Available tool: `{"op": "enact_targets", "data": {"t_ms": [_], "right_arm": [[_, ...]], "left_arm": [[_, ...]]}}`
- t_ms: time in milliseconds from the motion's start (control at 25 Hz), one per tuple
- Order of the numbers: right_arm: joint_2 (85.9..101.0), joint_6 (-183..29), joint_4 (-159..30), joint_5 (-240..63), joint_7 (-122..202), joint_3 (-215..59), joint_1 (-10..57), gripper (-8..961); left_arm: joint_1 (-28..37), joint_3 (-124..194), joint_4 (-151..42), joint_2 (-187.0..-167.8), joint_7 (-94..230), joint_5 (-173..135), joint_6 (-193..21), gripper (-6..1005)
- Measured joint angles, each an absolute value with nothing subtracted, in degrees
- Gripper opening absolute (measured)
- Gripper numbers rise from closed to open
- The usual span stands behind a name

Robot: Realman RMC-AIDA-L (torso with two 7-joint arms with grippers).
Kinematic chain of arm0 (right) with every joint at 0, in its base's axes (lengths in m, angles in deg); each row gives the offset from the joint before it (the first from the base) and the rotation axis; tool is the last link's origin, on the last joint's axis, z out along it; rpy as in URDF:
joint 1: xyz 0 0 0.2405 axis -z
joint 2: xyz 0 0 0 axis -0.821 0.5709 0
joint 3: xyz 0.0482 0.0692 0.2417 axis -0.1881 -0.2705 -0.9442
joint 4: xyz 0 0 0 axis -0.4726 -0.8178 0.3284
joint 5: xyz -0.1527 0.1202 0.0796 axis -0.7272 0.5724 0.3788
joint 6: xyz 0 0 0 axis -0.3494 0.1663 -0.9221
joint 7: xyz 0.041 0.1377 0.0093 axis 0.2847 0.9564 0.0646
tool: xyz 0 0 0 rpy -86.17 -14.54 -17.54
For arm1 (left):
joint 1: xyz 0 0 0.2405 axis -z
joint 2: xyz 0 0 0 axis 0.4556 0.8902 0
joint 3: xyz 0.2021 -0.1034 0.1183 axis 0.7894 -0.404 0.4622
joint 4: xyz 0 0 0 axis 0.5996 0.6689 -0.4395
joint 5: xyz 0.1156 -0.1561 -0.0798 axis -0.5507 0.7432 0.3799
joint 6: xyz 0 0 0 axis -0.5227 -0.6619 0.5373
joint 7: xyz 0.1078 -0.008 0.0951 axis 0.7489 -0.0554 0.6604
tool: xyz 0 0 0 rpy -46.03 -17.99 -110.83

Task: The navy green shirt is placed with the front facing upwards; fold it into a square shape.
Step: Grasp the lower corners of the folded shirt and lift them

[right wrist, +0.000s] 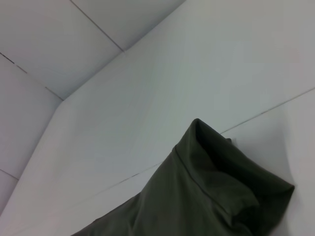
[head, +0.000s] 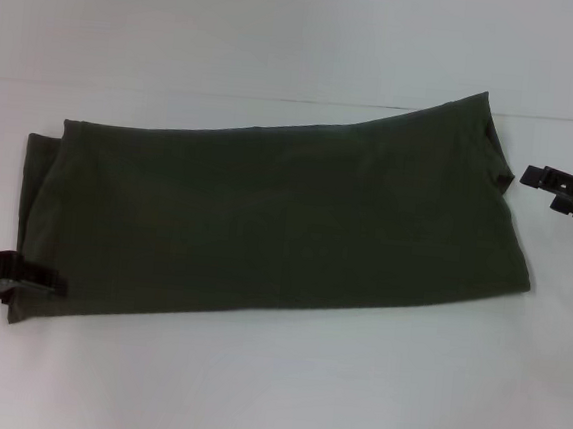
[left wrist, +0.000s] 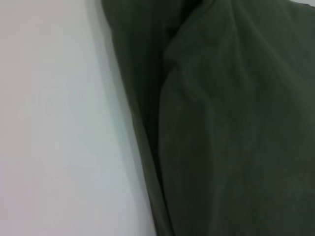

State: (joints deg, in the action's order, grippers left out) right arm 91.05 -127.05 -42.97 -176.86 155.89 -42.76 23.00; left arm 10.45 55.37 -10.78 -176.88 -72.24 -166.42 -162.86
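The navy green shirt lies on the white table, folded into 1 long band that runs across the robot's front from its left side to its right side. Only plain dark olive fabric faces up; no lettering or print shows. The band sits slightly askew, its right end farther from the robot than its left end. At the left end a lower layer sticks out a little past the top layer, so 2 stacked edges show there. The surface is mostly smooth, with faint soft creases and a seam line along the far long edge.

The left gripper is low at the near left corner of the band, its dark tip touching or overlapping the cloth edge; I cannot tell whether it pinches anything. The left wrist view shows only layered folds of the shirt beside bare table.

The right gripper hangs just off the right end of the shirt, near the far corner, not clearly touching it; its state cannot be made out either. In the right wrist view, that corner of the shirt stands up in a folded peak against the table.
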Motion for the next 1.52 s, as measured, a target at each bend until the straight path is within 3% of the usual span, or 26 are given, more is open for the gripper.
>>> {"op": "enact_targets", "data": {"t_ms": [400,800,1040,1360,1520], "right_arm": [[91.14,-127.0,-43.0,-176.9,155.9,-42.8,23.0,871],[91.14,-127.2,-43.0,-176.9,156.2,-42.7,23.0,864],[90.21,-129.6,-41.4,-179.6,159.7,-42.4,22.4,858],[86.91,-144.9,-26.0,-203.9,182.7,-42.7,16.2,851],[86.76,-151.1,-21.7,-216.5,187.5,-45.0,12.4,825]], "left_arm": [[10.6,55.2,-10.7,-176.81,-72.7,-166.8,-162.4,641],[10.6,56.1,-10.8,-176.81,-71.7,-166.9,-162.3,253],[10.7,56.9,-10.8,-176.86,-71.6,-166.9,-162.2,21],[11.2,56.9,-10.8,-176.77,-71.0,-166.5,-162.4,21],[11.3,57.0,-10.8,-176.79,-70.6,-166.5,-162.7,22]]}}
